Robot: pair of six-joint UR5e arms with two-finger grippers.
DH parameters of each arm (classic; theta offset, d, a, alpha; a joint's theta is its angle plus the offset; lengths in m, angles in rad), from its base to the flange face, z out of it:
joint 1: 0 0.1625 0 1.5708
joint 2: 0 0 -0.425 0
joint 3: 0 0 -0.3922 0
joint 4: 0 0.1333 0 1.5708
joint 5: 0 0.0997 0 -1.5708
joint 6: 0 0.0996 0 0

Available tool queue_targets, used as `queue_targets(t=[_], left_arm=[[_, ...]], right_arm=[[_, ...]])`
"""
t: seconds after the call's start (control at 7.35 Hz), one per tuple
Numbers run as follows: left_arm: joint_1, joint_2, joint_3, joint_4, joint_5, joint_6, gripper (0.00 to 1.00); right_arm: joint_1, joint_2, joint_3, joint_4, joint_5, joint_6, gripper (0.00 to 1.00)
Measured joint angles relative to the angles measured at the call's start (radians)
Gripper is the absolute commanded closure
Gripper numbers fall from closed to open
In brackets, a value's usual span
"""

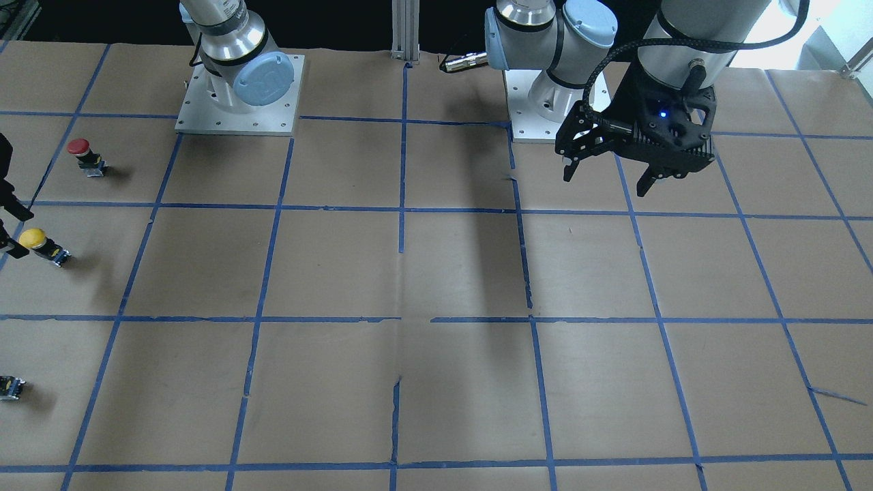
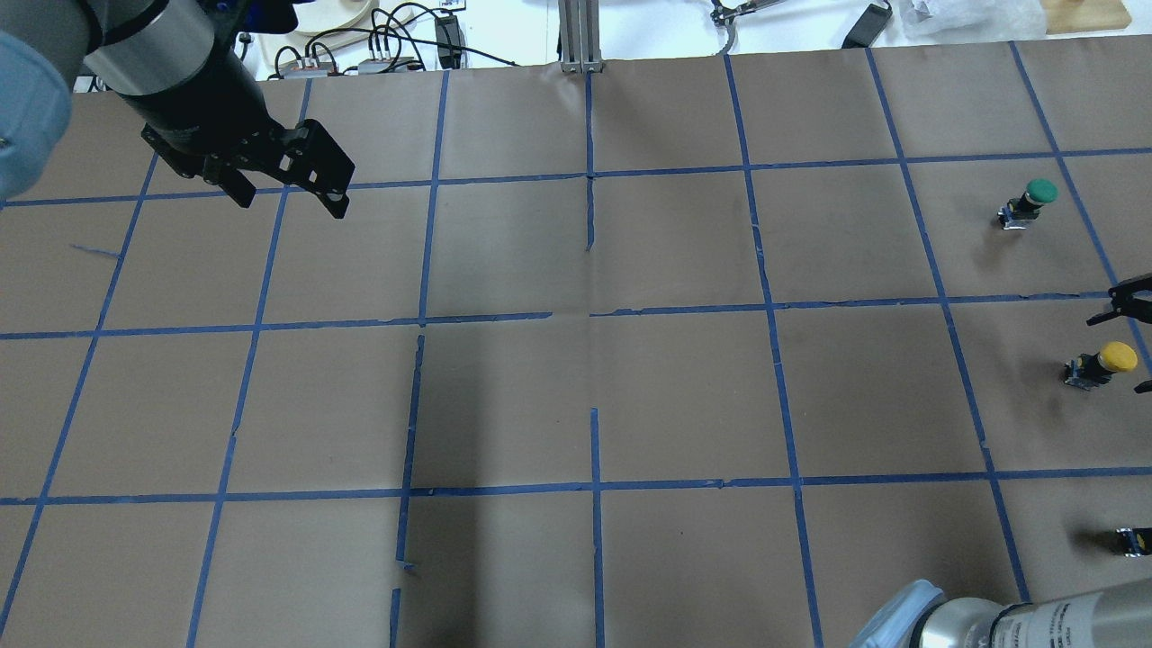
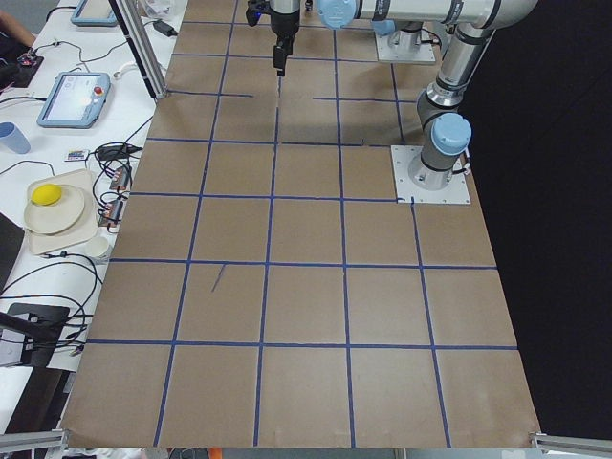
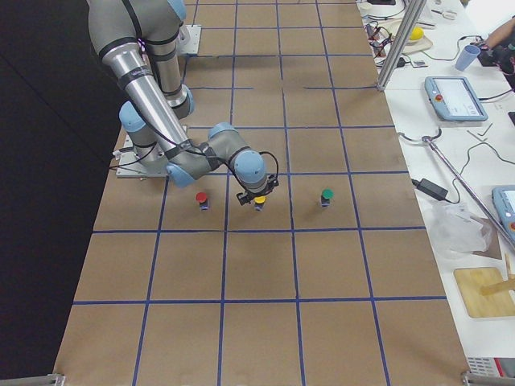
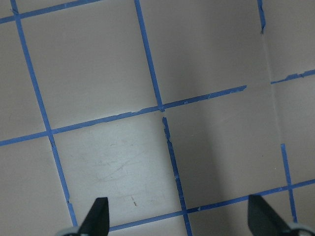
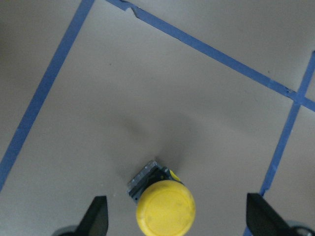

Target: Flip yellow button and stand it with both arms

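The yellow button [image 1: 34, 239] stands on the brown paper near the table's right end, yellow cap up on its black body. It also shows in the overhead view [image 2: 1117, 357], the exterior right view [image 4: 259, 202] and the right wrist view [image 6: 165, 207]. My right gripper [image 6: 179, 216] is open and low, with one finger on each side of the button and not touching it; only its fingertips [image 1: 15, 211] show at the front view's edge. My left gripper [image 2: 290, 196] is open and empty, raised over the table's left part, right of the middle in the front view [image 1: 607, 179].
A red-capped button [image 1: 80, 149] stands toward the robot from the yellow one and a green-capped button [image 2: 1035, 193] stands beyond it. Only the red-capped one's body shows at the overhead view's right edge. The left wrist view shows only taped paper [image 5: 162, 108].
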Motion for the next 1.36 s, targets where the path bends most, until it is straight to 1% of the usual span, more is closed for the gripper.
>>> queue_targets(t=[0.41, 0.68, 0.95, 1.36], left_arm=[[-0.002, -0.001, 0.0, 0.0, 0.001, -0.002, 0.0], [-0.003, -0.001, 0.0, 0.0, 0.002, -0.002, 0.0], [-0.002, -0.001, 0.0, 0.001, 0.003, -0.002, 0.0], [-0.003, -0.002, 0.0, 0.004, 0.002, -0.002, 0.0]], right_arm=[[0.061, -0.047, -0.239, 0.264, -0.007, 0.212, 0.0], [0.134, -0.073, -0.365, 0.431, -0.019, 0.426, 0.0], [0.241, -0.122, -0.428, 0.552, -0.02, 0.73, 0.0], [0.466, -0.198, -0.452, 0.67, -0.021, 1.233, 0.0]])
